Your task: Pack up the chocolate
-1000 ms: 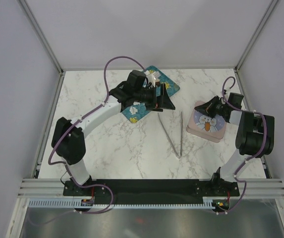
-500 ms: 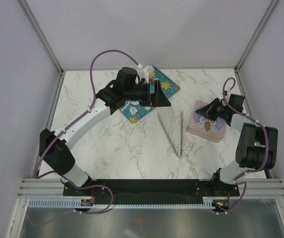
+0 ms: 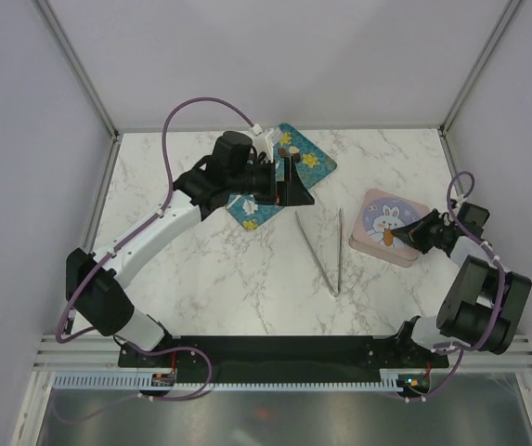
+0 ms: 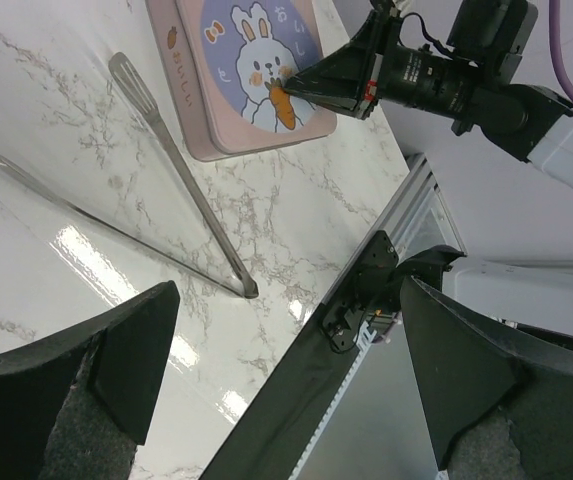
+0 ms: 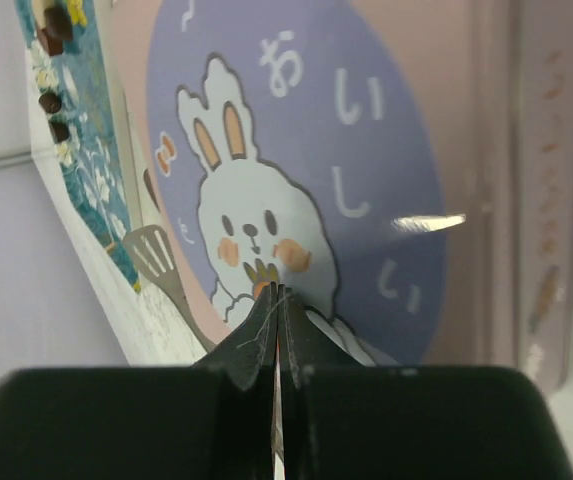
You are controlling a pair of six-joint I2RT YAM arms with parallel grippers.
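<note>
**Chocolate**: small dark pieces on the teal tray, at 12 o'clock on the counter. None packed.

**Tin**: pink, rabbit lid, at 3 o'clock. Lid on.

**Tongs**: lying flat at centre, between tray and tin, untouched.

**Left pincer**: released, jaws wide, holding nothing. It hangs at the tray's 6 o'clock edge. The arm has drawn back a little over the last second.

**Right pincer**: clenched on nothing. It has moved from the lid's upper part to mid-lid. Contact with the lid cannot be told.

**Status:** early. Judged from this, the tin remains to be opened and the tongs picked up before any piece moves.
</note>
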